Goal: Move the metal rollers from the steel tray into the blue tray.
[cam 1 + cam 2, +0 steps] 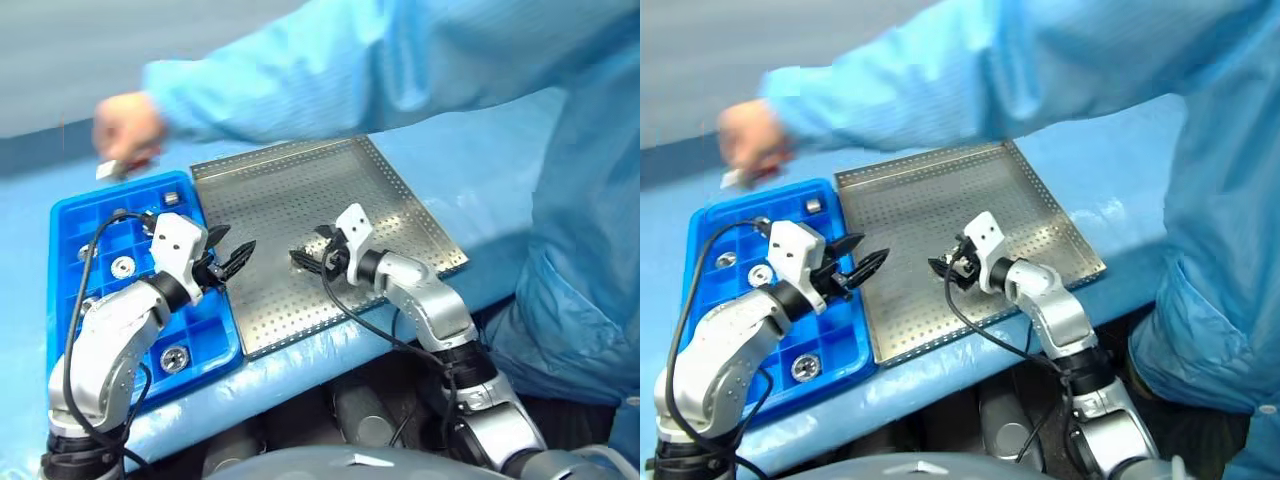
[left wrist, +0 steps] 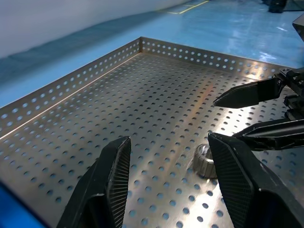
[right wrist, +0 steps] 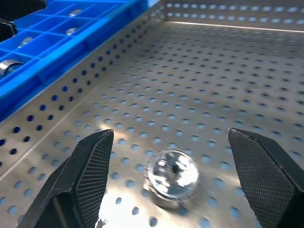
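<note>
A shiny ringed metal roller [image 3: 172, 176] lies on the steel tray [image 3: 199, 85] between the right end effector's [image 3: 172, 187] spread fingers.

steel tray [image 1: 300, 190]: silver, dotted perforations. blue tray [image 1: 70, 225]: bright blue grid. roller [image 3: 172, 176]: shiny silver. person's sleeve [image 1: 330, 70]: light blue.

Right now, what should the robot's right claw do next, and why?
Probably ease the right gripper forward and down, then close. Its fingers stand wide open with a roller lying on the steel tray between them, not yet gripped. The left gripper is open and empty too.
</note>
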